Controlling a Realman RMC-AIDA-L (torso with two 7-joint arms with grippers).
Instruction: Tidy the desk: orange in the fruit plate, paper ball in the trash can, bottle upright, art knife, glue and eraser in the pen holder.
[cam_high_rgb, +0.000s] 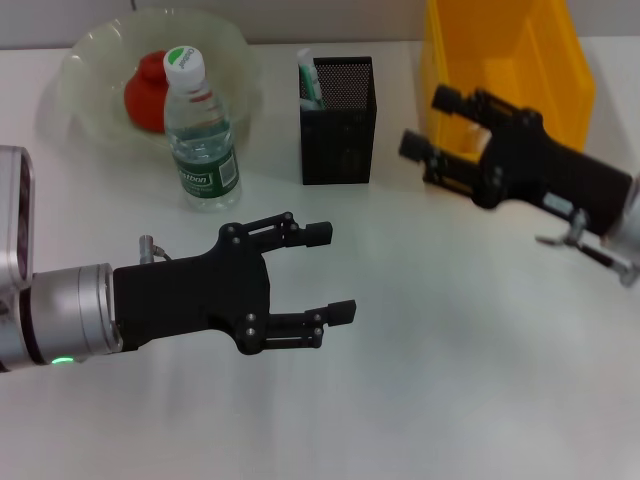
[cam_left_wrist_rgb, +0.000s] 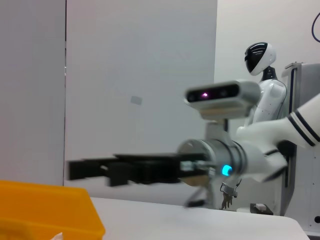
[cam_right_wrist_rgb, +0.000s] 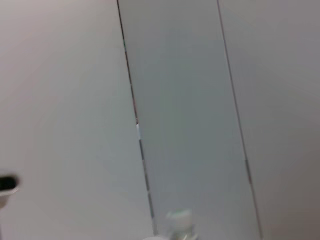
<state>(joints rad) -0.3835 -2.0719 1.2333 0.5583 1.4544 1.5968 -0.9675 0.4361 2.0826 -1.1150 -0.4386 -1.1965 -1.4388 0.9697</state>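
The bottle (cam_high_rgb: 202, 135) stands upright just before the fruit plate (cam_high_rgb: 90, 60) holding the orange (cam_high_rgb: 147, 92); its green label's writing is unreadable. The art knife (cam_high_rgb: 309, 78) sits in the pen holder (cam_high_rgb: 338, 122). Left gripper (cam_high_rgb: 332, 272) fingers spread wide, empty; right gripper (cam_high_rgb: 428, 122), fingers apart, hovers beside the trash can (cam_high_rgb: 520, 60).

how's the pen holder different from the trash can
The pen holder is a black mesh cup, narrow and tall; the trash can is solid bright yellow plastic, wider and bulkier. The pen holder shows mint-green things sticking up inside; the right claw hangs before the trash can. Both stand upright, open-topped.
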